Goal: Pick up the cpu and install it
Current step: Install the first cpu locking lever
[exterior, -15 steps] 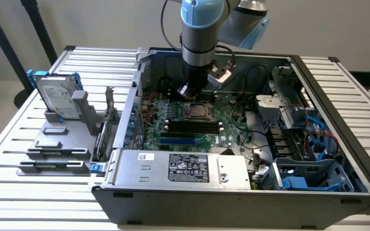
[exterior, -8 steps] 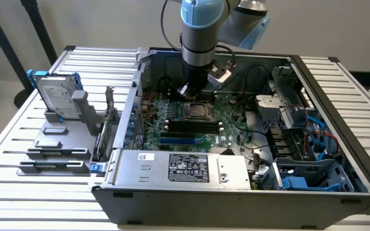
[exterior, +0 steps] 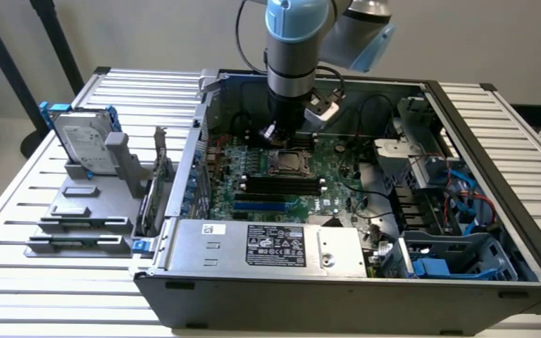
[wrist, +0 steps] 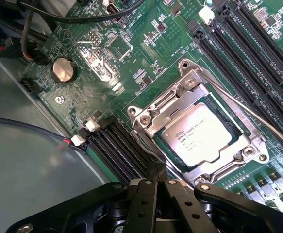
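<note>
Going by my feeds, I'd say the pick-and-place half is basically done. The cpu (wrist: 198, 135) is lying flat inside the socket (wrist: 248, 151) on the green motherboard (wrist: 131, 63), shiny lid facing up, framed by the silver load plate (wrist: 177, 99). The gripper (wrist: 157, 171) is pressed together with nothing pinched in it, its tips right by the socket's edge and clear of the chip. What I can't call is whether the retention lever (wrist: 258, 116), the thin rod running along one side of the socket, is latched down, so locking it may be what's left. As for writing, there are a few printed lines on the cpu lid, but I can't make out a brand or model. The white silkscreen near the coin cell battery (wrist: 63, 69), well away from the socket, is unreadable too. In the exterior view the power supply (exterior: 270, 245), on the camera's side of the socket, carries a black label with white print plus a small white sticker, neither legible.
</note>
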